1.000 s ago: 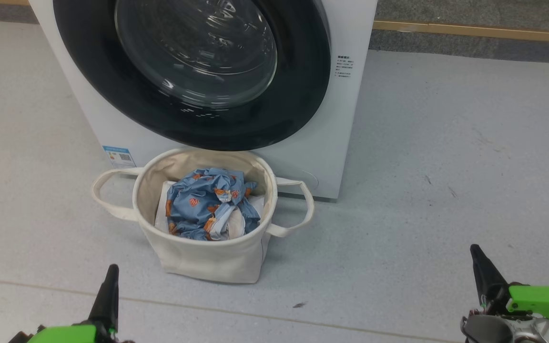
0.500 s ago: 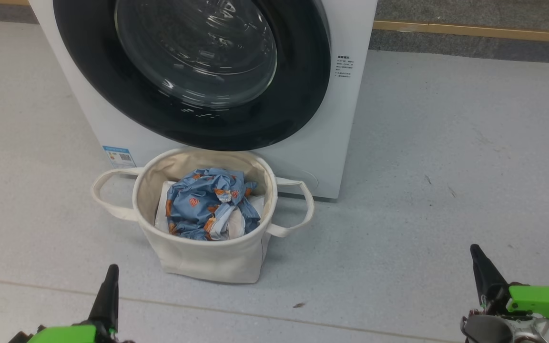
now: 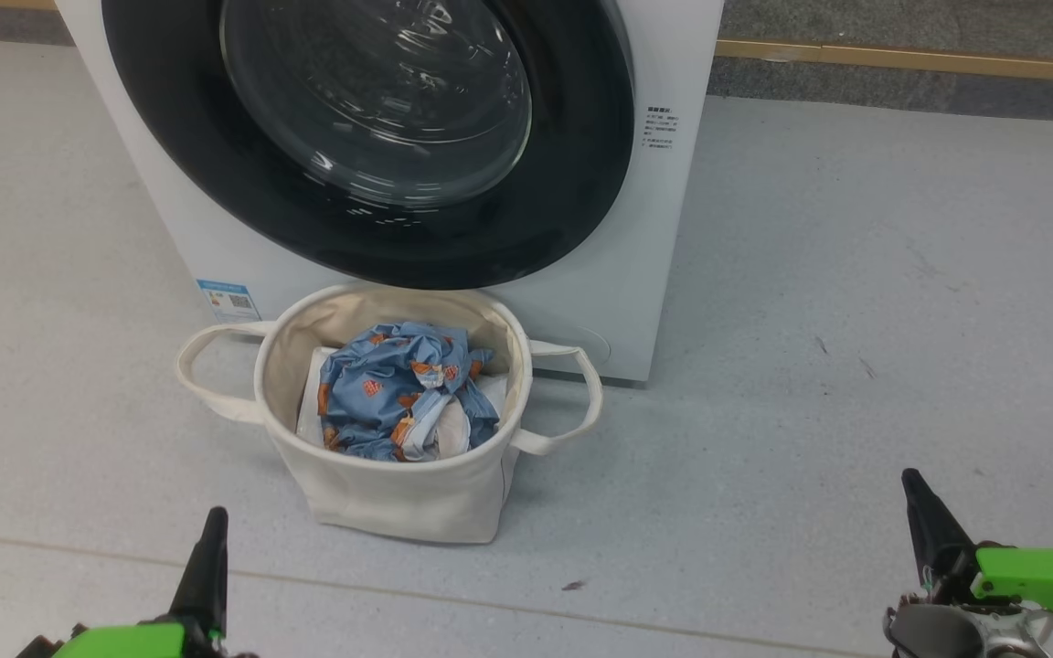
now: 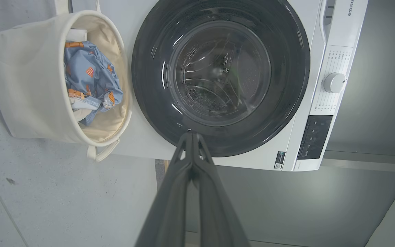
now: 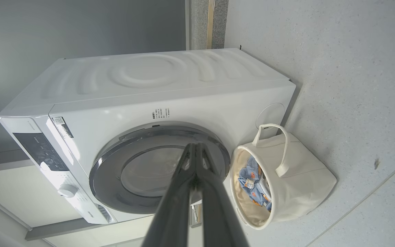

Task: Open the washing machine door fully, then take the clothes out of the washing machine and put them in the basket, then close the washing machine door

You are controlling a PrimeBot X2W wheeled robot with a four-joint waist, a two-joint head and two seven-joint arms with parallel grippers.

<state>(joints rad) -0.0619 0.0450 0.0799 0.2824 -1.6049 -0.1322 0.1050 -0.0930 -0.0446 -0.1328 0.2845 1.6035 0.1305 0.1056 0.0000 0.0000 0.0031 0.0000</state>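
Nothing moved: blue bear-print clothes [image 3: 389, 384] sit in the round cream canvas basket [image 3: 398, 498] on the grey floor [image 3: 856, 274] against the white boxy washing machine [image 3: 664, 228], black-rimmed glass door [image 3: 170, 137] closed; left gripper [image 4: 191, 135], right gripper [image 5: 195, 145] pressed together, empty; task looks done, just keep clear

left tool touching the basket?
Apart. Head view shows bare floor between the left tool and the basket; the tool is shut and holds nothing.

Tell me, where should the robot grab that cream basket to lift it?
Likely its loop handles: the basket is soft canvas, so its wall may fold. The left handle and right handle jut sideways at the rim; the left pincer and right pincer could each come from outside and pinch a strap.
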